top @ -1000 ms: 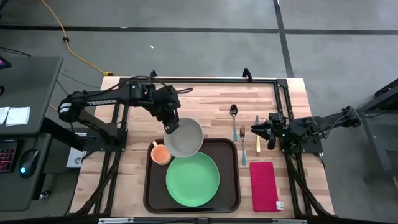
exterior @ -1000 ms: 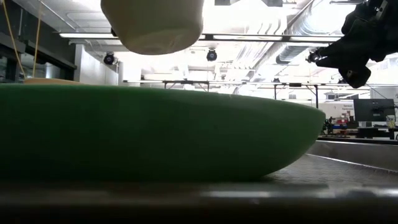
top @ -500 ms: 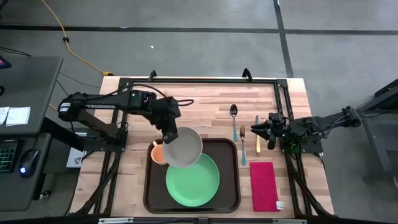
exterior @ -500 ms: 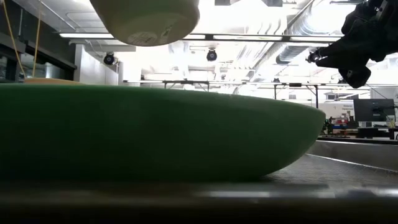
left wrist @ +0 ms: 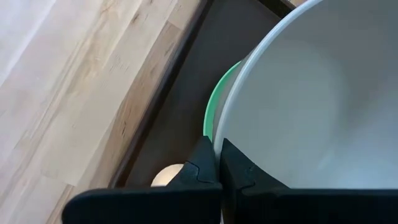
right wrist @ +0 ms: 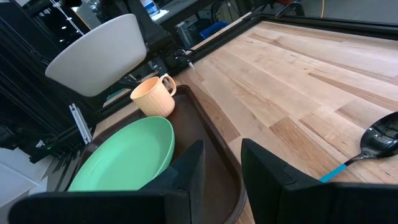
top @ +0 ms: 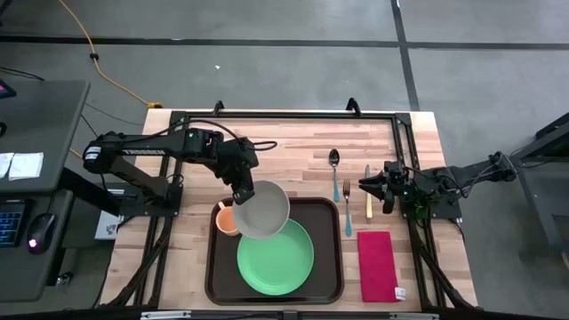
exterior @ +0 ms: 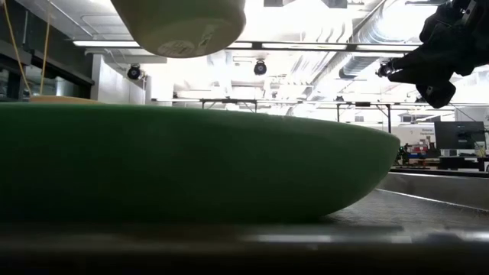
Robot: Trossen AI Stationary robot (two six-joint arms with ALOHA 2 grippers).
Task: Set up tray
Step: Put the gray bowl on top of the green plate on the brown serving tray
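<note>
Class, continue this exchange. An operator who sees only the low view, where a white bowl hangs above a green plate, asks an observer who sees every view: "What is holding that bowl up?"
Observer: The left gripper, its fingers pinching the white bowl by the rim.
Operator: Is the right gripper carrying anything?
Observer: No. The right gripper hovers near the fork with its fingers apart.
Operator: Anything lying off the tray?
Observer: A red napkin, right of the tray.

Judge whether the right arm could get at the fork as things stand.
Probably yes. The right tool hangs open beside the fork, which lies bare on the table between tray and knife, nothing covering it.
</note>
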